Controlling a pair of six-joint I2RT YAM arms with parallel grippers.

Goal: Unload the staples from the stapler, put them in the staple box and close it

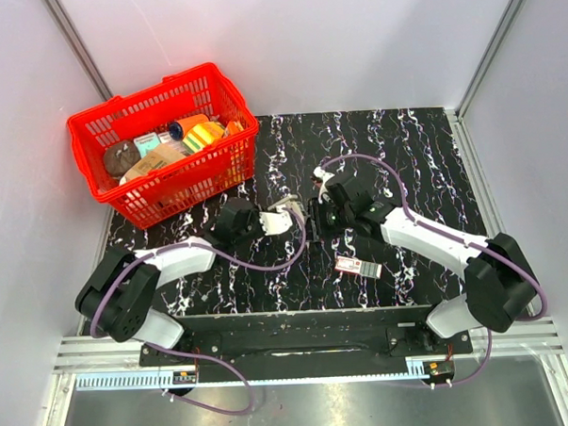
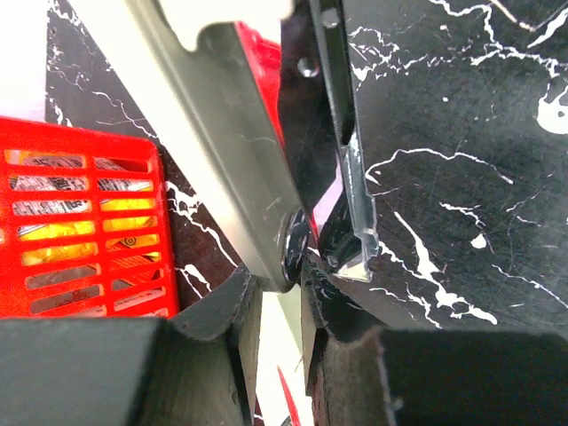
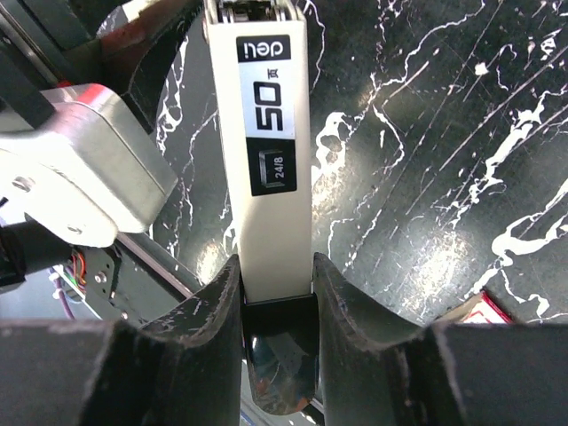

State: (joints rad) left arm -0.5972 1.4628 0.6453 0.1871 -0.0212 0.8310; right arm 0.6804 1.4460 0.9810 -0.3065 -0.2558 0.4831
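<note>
silver-grey stapler [image 1: 286, 214] sits mid-table [image 1: 424, 169], spanned by both arms. right gripper [image 3: 277, 297] clamped on its cream top arm; left gripper [image 2: 280, 306] pinching metal base end. best approach: hold base steady, swing top open slowly, avoid twisting hinge.

Centre of the mat [image 1: 423, 150]: closed off by the left gripper [image 2: 277, 302] and the right gripper [image 3: 277, 293], both apparently clamped on the stapler [image 3: 273, 133]. No passable gap is seen between them, though the overhead view is coarse there. Far-left corner: blocked by the red basket [image 1: 163, 143]. Near-centre strip: narrowed by a small red-and-white box [image 1: 359, 264]. Far-right mat: left open up to the walls [image 1: 534, 98].
</note>
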